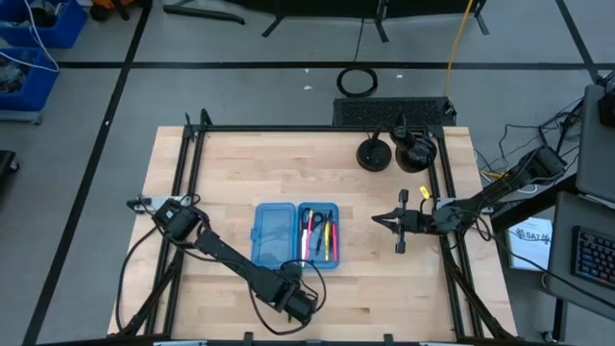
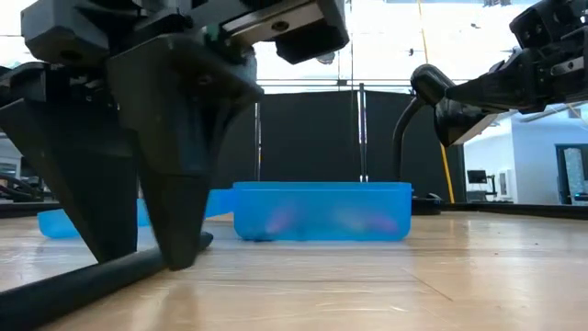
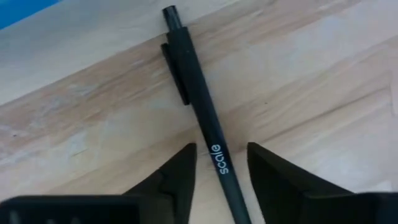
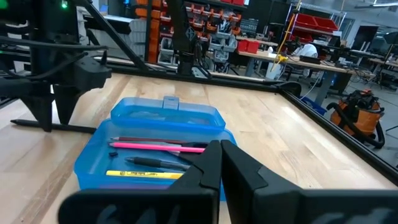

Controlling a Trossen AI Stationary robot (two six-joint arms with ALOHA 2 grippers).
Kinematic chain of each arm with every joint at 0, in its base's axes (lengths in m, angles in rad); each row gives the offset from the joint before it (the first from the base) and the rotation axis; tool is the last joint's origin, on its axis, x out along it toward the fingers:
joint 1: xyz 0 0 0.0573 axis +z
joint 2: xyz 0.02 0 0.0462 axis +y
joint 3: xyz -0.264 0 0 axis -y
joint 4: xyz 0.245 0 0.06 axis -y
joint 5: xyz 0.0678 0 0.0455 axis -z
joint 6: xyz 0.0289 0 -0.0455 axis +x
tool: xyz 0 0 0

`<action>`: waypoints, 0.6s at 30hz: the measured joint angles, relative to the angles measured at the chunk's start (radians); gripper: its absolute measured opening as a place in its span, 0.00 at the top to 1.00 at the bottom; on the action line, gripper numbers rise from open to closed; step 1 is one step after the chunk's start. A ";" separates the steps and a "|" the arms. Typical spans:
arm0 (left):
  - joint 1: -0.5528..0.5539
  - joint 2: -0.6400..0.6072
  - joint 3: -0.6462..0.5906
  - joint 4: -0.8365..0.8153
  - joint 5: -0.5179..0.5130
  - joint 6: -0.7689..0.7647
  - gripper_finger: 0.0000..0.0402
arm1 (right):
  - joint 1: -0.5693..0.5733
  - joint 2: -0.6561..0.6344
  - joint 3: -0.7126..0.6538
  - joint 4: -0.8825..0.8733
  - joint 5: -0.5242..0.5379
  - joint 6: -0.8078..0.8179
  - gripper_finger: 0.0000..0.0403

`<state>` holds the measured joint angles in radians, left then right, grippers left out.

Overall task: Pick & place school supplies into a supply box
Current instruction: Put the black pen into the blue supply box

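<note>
Desk [image 1: 384,288]: light wood top inside a black frame; two black round objects [image 1: 394,152] sit at the far edge, well apart from the work.

Supply box [image 1: 295,234]: translucent blue case lying open near the desk's centre, two halves side by side. The half toward the right arm holds a pink pen [image 4: 158,147], a yellow pencil [image 4: 144,175] and a dark pen between them; in the low view these contents are only blurred colour behind the wall.

Black pen [image 3: 205,124]: flat on the wood just beside the near edge of the box, printed "scale"; its lower end is cut off in the left wrist view.

Left end effector [image 3: 221,168]: pointed down at the near edge of the desk, fingers narrowly apart, straddling the black pen's barrel without visibly pinching it.

Right end effector [image 1: 377,221]: raised level beside the box, pointing at it; fingertips meet, holding nothing.
</note>
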<state>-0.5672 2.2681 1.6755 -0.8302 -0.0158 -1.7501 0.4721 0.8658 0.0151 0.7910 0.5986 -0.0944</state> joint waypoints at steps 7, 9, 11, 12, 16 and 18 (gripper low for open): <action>-0.011 0.000 -0.003 -0.026 0.006 -0.025 0.86 | 0.000 0.000 0.000 -0.003 -0.001 0.000 0.99; -0.016 0.000 -0.003 -0.027 0.002 -0.023 0.93 | 0.000 0.000 0.000 -0.003 -0.001 0.001 0.99; -0.018 0.000 -0.003 -0.022 0.003 -0.020 0.96 | 0.000 0.000 0.000 -0.003 -0.001 0.001 0.99; -0.019 0.000 -0.003 -0.018 0.002 -0.014 0.95 | 0.000 0.000 0.000 -0.003 -0.001 0.001 0.99; -0.030 -0.003 0.019 -0.024 -0.042 0.030 0.93 | 0.000 0.000 0.000 -0.003 -0.001 0.007 0.99; -0.040 -0.022 0.032 -0.028 -0.085 0.040 0.93 | 0.000 0.000 0.000 -0.006 -0.001 0.008 0.99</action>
<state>-0.6074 2.2462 1.7077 -0.8578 -0.1005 -1.7100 0.4725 0.8658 0.0151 0.7848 0.5976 -0.0864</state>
